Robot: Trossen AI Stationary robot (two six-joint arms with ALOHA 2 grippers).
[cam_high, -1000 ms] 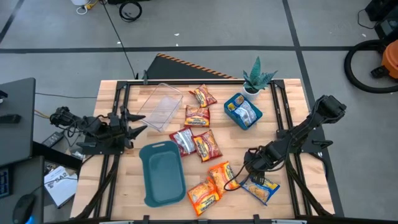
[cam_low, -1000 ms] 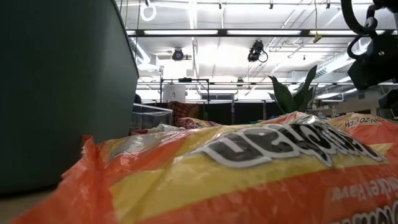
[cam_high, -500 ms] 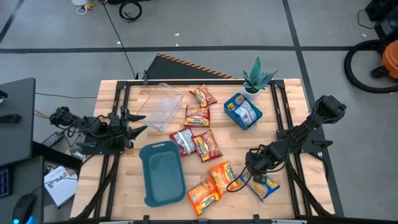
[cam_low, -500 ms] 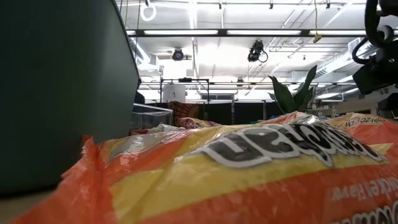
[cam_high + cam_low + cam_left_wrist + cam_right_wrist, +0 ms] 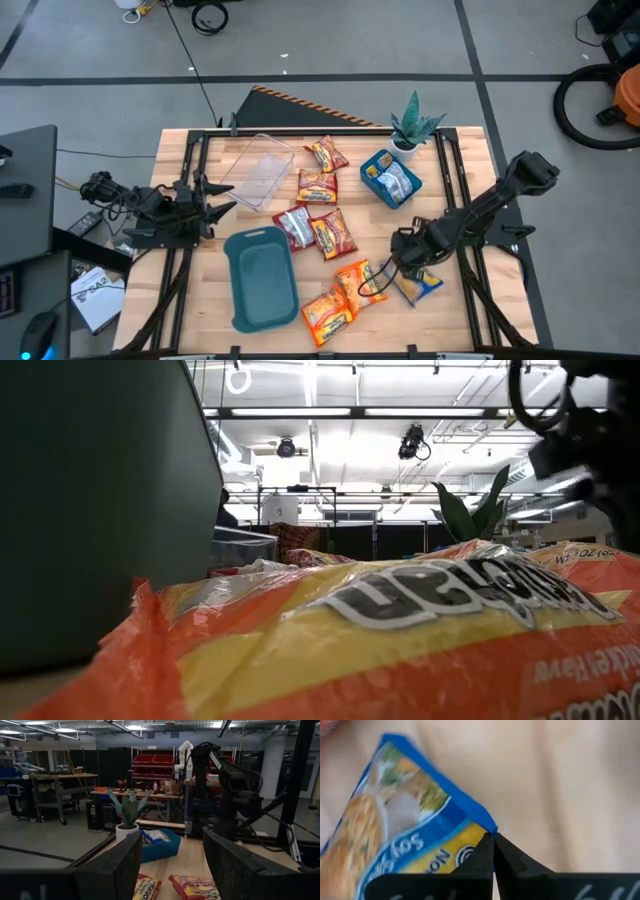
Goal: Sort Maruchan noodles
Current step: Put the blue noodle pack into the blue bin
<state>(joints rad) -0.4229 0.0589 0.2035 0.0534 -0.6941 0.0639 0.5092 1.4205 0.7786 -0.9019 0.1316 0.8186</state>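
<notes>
The right tool (image 5: 403, 262) has just clamped on the blue-and-yellow noodle packet (image 5: 420, 285) and moved it slightly toward the blue basket; the left tool (image 5: 215, 205) waits, fingers apart

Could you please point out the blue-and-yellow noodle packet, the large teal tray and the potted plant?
Blue-and-yellow noodle packet (image 5: 421, 287), high view, on its exposed half beside the right arm.
Large teal tray (image 5: 262, 279), high view, on its bare floor.
Potted plant (image 5: 413, 124), high view, on its leaves.
</notes>
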